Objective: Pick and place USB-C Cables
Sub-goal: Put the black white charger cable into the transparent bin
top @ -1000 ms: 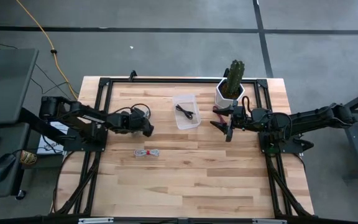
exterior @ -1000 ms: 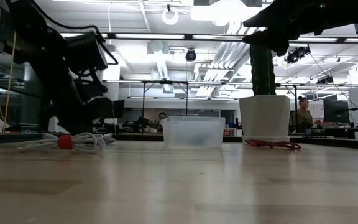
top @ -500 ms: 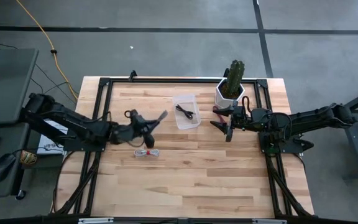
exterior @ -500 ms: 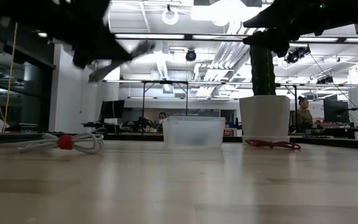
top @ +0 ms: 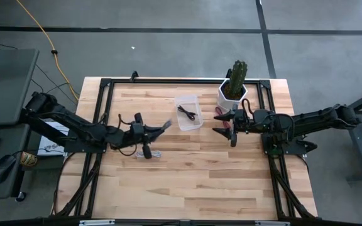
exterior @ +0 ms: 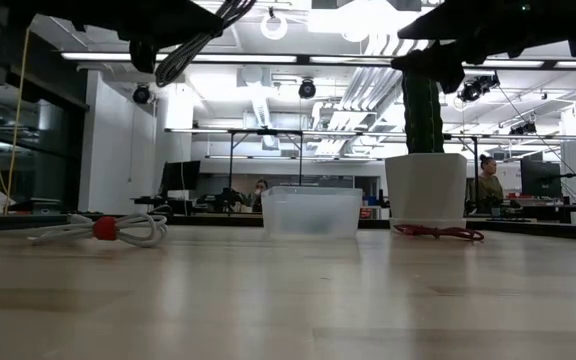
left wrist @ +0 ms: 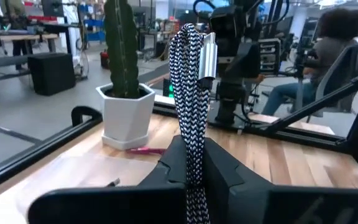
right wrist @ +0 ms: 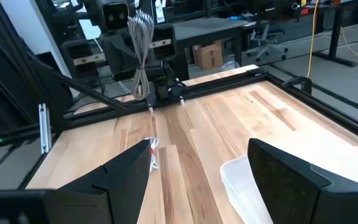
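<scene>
Grey USB-C cable (left wrist: 190,93) is pinched in my left gripper (top: 144,130), midway between the table's left edge and the clear bin (top: 188,112). It's bundled and sticking out, so it might snag the rim. Right gripper (top: 229,125) waits spread.

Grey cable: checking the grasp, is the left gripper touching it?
Touching. The left wrist view shows the left gripper fingers clamped on the grey cable.
</scene>
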`<state>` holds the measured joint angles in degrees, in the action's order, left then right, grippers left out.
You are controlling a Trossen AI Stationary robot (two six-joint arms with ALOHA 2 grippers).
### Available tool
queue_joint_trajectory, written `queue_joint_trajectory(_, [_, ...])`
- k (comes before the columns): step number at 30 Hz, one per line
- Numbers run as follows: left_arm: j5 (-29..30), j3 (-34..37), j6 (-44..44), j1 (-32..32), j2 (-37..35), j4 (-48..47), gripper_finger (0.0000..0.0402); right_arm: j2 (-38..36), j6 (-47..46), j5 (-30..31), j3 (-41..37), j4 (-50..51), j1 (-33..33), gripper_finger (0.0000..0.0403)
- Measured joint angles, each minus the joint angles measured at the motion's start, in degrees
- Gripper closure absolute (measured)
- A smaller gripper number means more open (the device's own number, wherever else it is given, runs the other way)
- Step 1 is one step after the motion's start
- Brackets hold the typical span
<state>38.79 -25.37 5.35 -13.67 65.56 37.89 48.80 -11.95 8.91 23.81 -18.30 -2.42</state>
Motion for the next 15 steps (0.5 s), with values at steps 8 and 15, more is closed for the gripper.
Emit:
queue_joint_trajectory(8, [0.4, 10.8, -0.8, 1.6, -8.2, 9.1, 0.0401, 0.0, 0.2, 0.0, 0.0, 0.6, 0.0, 0.0142])
queue_joint_trajectory(15, [-5.6, 17.8, 1.2, 4.0, -18.5, 9.1, 0.0401, 0.0, 0.4, 1.1, 0.0, -0.1, 0.0, 0.0142])
